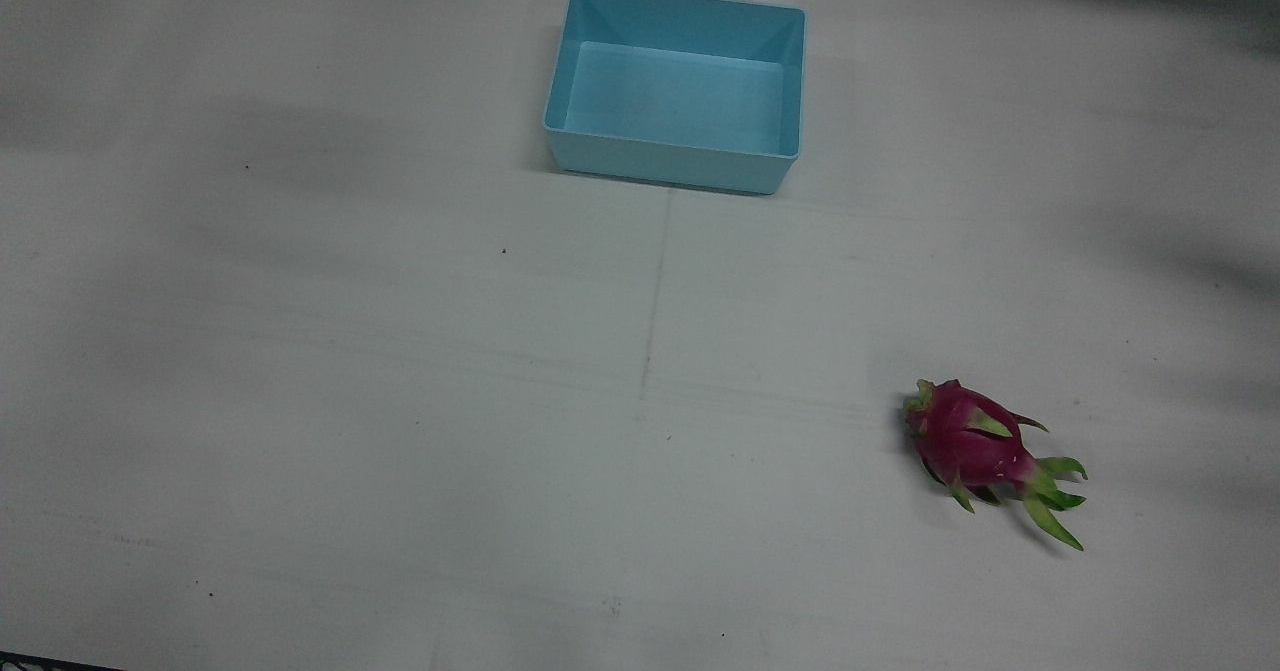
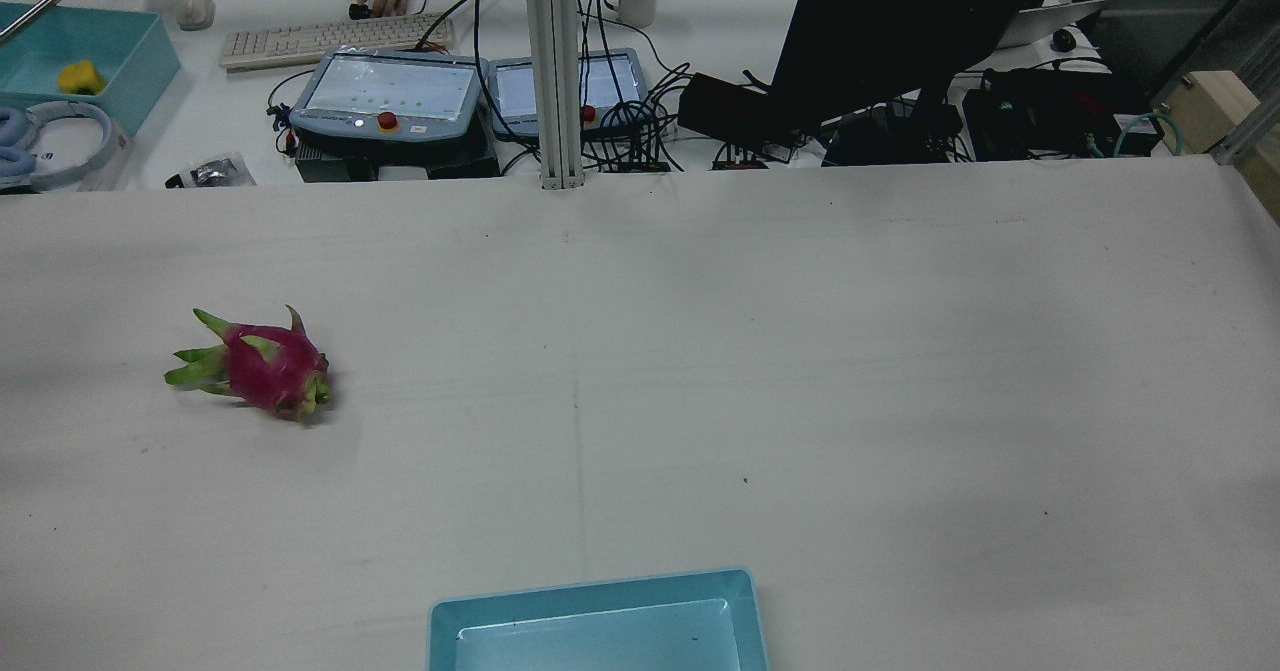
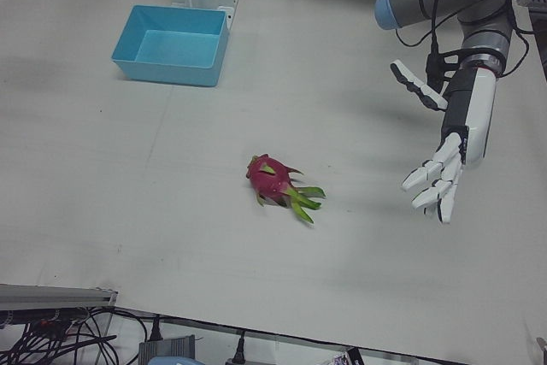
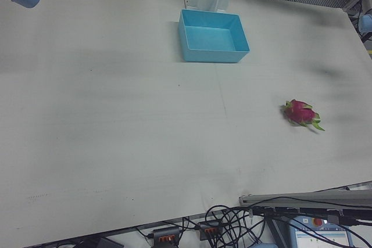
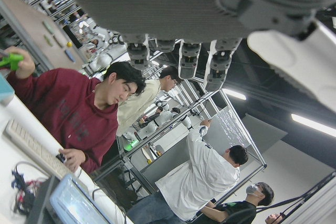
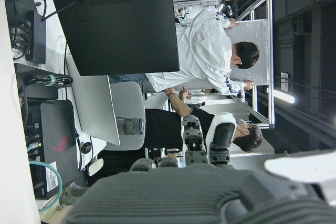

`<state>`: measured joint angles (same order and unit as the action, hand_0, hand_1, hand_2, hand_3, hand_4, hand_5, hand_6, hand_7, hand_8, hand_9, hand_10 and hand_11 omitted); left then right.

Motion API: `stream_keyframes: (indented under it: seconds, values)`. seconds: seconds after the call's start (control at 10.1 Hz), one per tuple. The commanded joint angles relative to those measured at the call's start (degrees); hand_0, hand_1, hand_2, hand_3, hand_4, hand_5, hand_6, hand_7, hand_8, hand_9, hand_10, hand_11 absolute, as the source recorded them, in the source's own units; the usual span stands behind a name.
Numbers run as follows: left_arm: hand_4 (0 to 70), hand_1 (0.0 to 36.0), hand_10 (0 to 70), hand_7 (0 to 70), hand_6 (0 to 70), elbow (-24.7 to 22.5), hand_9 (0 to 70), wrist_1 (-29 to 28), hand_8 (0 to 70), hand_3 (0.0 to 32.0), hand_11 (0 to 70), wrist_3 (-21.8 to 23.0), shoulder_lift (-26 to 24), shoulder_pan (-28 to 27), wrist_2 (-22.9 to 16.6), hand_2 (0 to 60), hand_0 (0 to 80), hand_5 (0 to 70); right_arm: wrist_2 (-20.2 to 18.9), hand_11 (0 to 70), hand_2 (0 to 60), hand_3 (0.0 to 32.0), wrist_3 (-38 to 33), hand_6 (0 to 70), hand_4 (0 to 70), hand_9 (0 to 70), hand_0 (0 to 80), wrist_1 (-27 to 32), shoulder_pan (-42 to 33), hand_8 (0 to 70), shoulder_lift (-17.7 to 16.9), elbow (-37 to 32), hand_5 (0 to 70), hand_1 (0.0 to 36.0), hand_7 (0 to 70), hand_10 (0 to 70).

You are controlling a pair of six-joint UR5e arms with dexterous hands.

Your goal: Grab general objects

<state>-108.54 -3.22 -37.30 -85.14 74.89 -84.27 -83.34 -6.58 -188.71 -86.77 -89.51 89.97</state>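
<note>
The dragon fruit (image 3: 273, 180) lies on its side on the white table (image 3: 171, 211), on the left arm's half and well apart from the empty blue bin (image 3: 171, 44) by the pedestals. The left hand (image 3: 446, 153) hangs above the table beside the fruit with fingers spread wide and holding nothing, probably readied for a reach. The right hand (image 6: 199, 182) shows only in its own camera, fingers extended and empty, likely parked aside since the fruit lies out of its half
</note>
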Motion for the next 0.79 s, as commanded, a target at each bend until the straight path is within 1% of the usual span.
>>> stream_keyframes:
  seconds: [0.0, 0.1, 0.2, 0.3, 0.4, 0.5, 0.6, 0.69]
  values:
    - [7.3, 0.0, 1.2, 18.2, 1.2, -7.72, 2.2, -9.75, 2.2, 0.0, 1.9, -20.32, 10.58, 6.13, -1.86, 0.0, 43.2, 8.7, 0.02, 0.0, 0.0, 0.0, -0.01, 0.0, 0.0, 0.0, 0.0, 0.01, 0.02, 0.0, -0.05, -0.05, 0.0, 0.0, 0.0, 0.0]
    - [9.7, 0.2, 1.0, 18.8, 1.5, -7.47, 2.3, -11.70, 2.2, 0.0, 1.7, -22.36, 10.78, 6.41, -1.78, 0.0, 44.4, 10.2, 0.02, 0.0, 0.0, 0.0, -0.10, 0.0, 0.0, 0.0, 0.0, 0.01, 0.02, 0.0, -0.05, -0.14, 0.0, 0.0, 0.0, 0.0]
    - [8.3, 0.5, 0.9, 18.7, 1.1, -7.47, 2.3, -13.81, 1.4, 0.0, 1.5, -25.60, 10.96, 6.32, -1.86, 0.0, 44.7, 10.7, 0.02, 0.0, 0.0, 0.0, -0.10, 0.0, 0.0, 0.0, 0.0, 0.01, 0.02, 0.0, -0.05, -0.23, 0.0, 0.0, 0.0, 0.0]
    - [8.4, 1.2, 1.7, 19.0, 1.6, -7.38, 2.4, -16.62, 0.6, 0.0, 2.9, -28.50, 11.39, 5.89, -2.04, 0.0, 44.9, 11.8, 0.02, 0.0, 0.0, 0.0, -0.10, 0.0, 0.0, 0.0, 0.0, 0.01, 0.02, 0.0, -0.05, -0.23, 0.0, 0.0, 0.0, 0.0]
    - [8.6, 1.2, 1.8, 18.6, 1.5, -7.04, 2.3, -18.47, 0.3, 0.0, 3.0, -28.88, 11.40, 4.75, -1.95, 0.0, 44.9, 12.1, 0.02, 0.0, 0.0, 0.0, -0.10, 0.0, 0.0, 0.0, 0.0, 0.01, 0.02, 0.0, -0.05, -0.32, 0.0, 0.0, 0.0, 0.0]
    - [8.2, 1.3, 1.4, 18.3, 0.8, -6.51, 2.2, -21.10, 0.6, 0.0, 2.3, -30.71, 11.31, 0.65, -1.86, 0.0, 45.4, 12.1, 0.02, 0.0, 0.0, 0.0, -0.10, 0.0, 0.0, 0.0, 0.0, 0.01, 0.02, 0.0, -0.05, -0.23, 0.0, 0.0, 0.0, 0.0]
    - [8.4, 1.1, 1.4, 18.7, 1.1, -6.07, 2.3, -22.52, 1.0, 0.0, 2.3, -36.30, 10.79, -4.35, -1.60, 0.0, 45.5, 12.4, 0.02, 0.0, 0.0, 0.0, -0.10, 0.0, 0.0, 0.0, 0.0, 0.01, 0.02, 0.0, -0.05, -0.32, 0.0, 0.0, 0.0, 0.0]
    - [12.5, 1.0, 2.8, 20.4, 3.9, -4.67, 2.6, -24.01, 1.4, 0.0, 4.3, -39.22, 10.09, -9.01, -0.90, 0.0, 45.5, 14.0, 0.02, 0.0, 0.0, 0.0, -0.10, 0.0, 0.0, 0.0, 0.0, 0.01, 0.02, 0.0, -0.05, -0.23, 0.0, 0.0, 0.0, 0.0]
